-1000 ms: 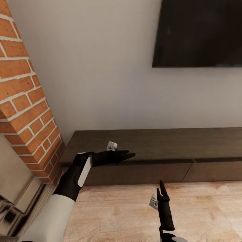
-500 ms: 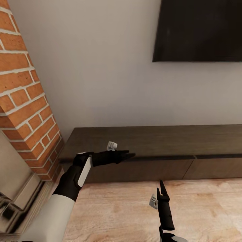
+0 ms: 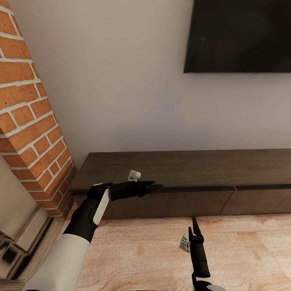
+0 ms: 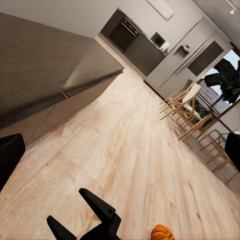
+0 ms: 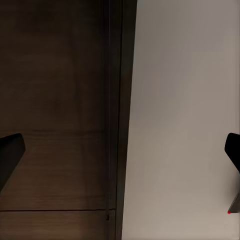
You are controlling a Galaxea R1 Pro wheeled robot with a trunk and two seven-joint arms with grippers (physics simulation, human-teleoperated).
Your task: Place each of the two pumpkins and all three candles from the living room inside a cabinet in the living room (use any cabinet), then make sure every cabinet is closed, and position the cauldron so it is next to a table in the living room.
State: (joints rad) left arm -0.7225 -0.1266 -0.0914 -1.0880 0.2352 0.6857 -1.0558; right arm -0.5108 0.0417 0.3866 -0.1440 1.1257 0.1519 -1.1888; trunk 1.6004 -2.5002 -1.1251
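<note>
The long, low dark-brown cabinet [image 3: 190,171] runs along the wall, its plain fronts shut. My left gripper [image 3: 157,186] hovers at the cabinet's top front edge near its left end, open and empty. In the left wrist view the left gripper [image 4: 120,150] has its fingers spread wide over the cabinet [image 4: 40,65] and the floor. One orange pumpkin [image 4: 162,233] lies on the floor beside my right gripper [image 4: 82,212]. My right gripper [image 3: 194,227] stands over the floor in front of the cabinet, open and empty. The right wrist view faces the cabinet [image 5: 55,100].
A brick fireplace column [image 3: 32,133] stands close on the left. A dark television [image 3: 242,36] hangs above the cabinet. Pale wooden flooring [image 3: 153,250] lies in front. Dining chairs [image 4: 192,112] and kitchen units [image 4: 135,45] show far off in the left wrist view.
The whole head view has shifted slightly, so the camera moved: the cabinet and television sit a little higher in the picture. Both arms keep their pose.
</note>
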